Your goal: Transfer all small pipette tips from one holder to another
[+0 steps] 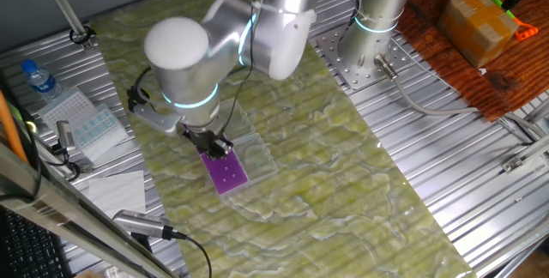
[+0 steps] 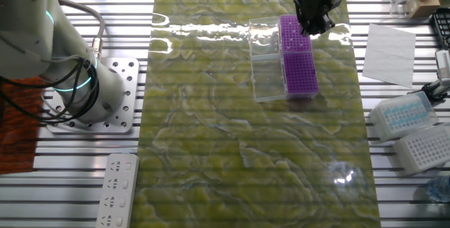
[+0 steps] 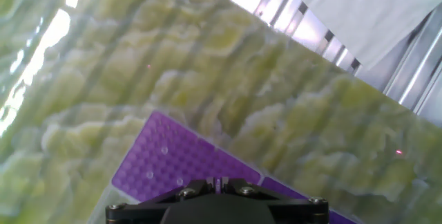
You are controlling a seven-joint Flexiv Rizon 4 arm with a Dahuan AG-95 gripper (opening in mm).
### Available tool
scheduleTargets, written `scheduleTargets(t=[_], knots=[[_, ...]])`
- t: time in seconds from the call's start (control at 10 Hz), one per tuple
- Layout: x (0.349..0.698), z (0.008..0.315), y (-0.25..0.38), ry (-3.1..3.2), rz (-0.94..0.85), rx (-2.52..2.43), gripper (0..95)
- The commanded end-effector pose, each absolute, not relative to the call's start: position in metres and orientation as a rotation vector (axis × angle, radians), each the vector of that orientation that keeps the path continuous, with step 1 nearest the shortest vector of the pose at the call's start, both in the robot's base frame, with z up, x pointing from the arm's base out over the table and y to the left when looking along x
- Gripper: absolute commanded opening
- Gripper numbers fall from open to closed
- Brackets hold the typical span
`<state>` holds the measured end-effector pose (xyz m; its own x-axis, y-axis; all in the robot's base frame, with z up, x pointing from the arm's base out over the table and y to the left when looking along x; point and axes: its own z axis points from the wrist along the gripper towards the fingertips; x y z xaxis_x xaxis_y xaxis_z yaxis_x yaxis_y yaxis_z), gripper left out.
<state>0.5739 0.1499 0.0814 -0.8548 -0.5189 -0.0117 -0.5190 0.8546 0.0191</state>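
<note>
Small pipette tips: tiny pale dots on the purple rack top (image 3: 179,165); in the hand view a few (image 3: 164,151) show on the perforated surface just ahead of the gripper body, spread apart from one another. In the fixed views they are too small to count.

Purple racks: two purple blocks end to end inside a clear holder (image 2: 266,59) on the green mat (image 2: 246,136). In the other fixed view the near rack (image 2: 299,73) is fully in sight and the far rack (image 2: 290,31) lies partly under the gripper.

Tips relative to gripper: the gripper (image 2: 311,22) hangs directly over the far rack, so the tips lie just below and slightly ahead of it. Whether it touches the rack cannot be told.

Gripper state: the dark body (image 3: 217,203) fills the bottom edge of the hand view. It is nearly closed.

Arm pose: the arm (image 1: 257,21) reaches out from its base (image 1: 377,29) across the mat, bends at a large rounded joint (image 1: 180,55), and points the wrist steeply down at the racks (image 1: 225,172).

Surroundings: white tip boxes (image 2: 411,126) and a paper sheet (image 2: 389,45) lie on the slatted table (image 2: 394,186) beside the mat; a water bottle (image 1: 39,79) stands near the table's edge.
</note>
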Motion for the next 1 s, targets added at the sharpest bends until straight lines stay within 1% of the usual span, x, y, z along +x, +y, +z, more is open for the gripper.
scheduleTargets(t=[0.1, 1.0], knots=[[0.5721, 0.0814, 0.1516, 3.020, 0.029, -0.824, 0.0], [0.5723, 0.0759, 0.1567, 3.020, 0.022, -0.823, 0.0]])
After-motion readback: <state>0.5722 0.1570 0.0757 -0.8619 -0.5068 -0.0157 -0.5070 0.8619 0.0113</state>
